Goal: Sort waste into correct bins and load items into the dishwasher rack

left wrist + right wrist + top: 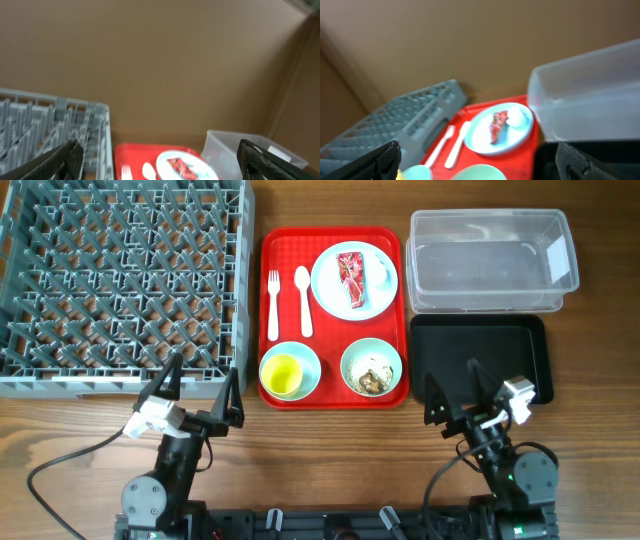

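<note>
While empty, left fingers (170,377), right fingers (433,395) spread wide.

My overhead camera is looking straight down on the whole worktop (330,450) from high above. My wrist cameras are sitting low near its front edge, peering through the left claw (157,160) and right claw (477,157) toward the brown back wall (150,60). All three views are sharing the red tray (285,250), grey rack (120,280) and clear tub (490,250).
</note>
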You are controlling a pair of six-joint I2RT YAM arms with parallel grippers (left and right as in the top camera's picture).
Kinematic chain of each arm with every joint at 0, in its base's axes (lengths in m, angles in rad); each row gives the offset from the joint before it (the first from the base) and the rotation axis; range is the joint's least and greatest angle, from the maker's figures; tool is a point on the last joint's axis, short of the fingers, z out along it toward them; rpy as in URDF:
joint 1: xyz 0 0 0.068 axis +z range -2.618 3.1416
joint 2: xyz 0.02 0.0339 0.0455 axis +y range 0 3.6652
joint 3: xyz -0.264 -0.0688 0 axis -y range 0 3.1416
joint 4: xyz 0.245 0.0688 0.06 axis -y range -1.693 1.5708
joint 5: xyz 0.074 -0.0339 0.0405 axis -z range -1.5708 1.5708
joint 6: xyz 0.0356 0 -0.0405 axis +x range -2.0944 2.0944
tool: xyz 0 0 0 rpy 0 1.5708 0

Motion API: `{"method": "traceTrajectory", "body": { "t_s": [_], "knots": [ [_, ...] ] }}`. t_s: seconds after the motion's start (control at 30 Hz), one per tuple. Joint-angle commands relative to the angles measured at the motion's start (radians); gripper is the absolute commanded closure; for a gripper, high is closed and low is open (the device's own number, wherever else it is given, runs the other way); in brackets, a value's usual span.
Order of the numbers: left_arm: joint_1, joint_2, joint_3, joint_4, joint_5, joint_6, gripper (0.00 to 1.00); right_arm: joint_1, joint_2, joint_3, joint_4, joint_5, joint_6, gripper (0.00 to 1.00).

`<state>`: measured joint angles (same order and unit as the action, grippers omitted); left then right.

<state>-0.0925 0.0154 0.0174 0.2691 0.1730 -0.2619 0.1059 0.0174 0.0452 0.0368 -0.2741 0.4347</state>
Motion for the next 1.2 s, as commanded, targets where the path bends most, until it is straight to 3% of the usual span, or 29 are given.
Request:
{"method": "traceTrajectory", "body": {
  "t_s": [0.0, 0.2, 0.33, 0.5, 0.6, 0.73, 0.97, 1.17],
  "knots": [
    [-0.006, 0.021, 0.103, -0.081, 0.016, -0.009, 0.00, -0.002, 0.013, 0.174, 0.006, -0.058, -0.037, 0.00],
    [-0.006, 0.287, 0.469, -0.293, 0.017, -0.009, 0.00, -0.002, 0.353, 0.655, -0.261, -0.087, -0.121, 0.00],
    [-0.006, 0.555, 0.808, -0.583, 0.076, -0.009, 0.00, -0.002, 0.656, 1.021, -0.601, -0.121, -0.151, 0.00],
    [-0.006, 0.805, 1.093, -0.891, 0.167, -0.009, 0.00, -0.002, 0.900, 1.292, -0.872, -0.120, -0.277, 0.00],
    [-0.007, 0.909, 1.181, -1.011, 0.195, -0.008, 0.00, -0.002, 0.978, 1.327, -0.922, -0.202, -0.163, 0.00],
    [-0.006, 0.963, 1.192, -1.075, 0.276, -0.024, 0.00, -0.002, 1.048, 1.326, -0.939, -0.367, -0.252, 0.00],
    [-0.006, 0.995, 1.192, -1.145, 0.332, -0.039, 0.00, 0.015, 1.109, 1.326, -1.093, -0.217, -0.196, 0.00],
    [-0.006, 1.070, 1.192, -1.275, 0.286, -0.034, 0.00, 0.239, 1.164, 1.326, -1.176, -0.110, -0.169, 0.01]
  ]
}}
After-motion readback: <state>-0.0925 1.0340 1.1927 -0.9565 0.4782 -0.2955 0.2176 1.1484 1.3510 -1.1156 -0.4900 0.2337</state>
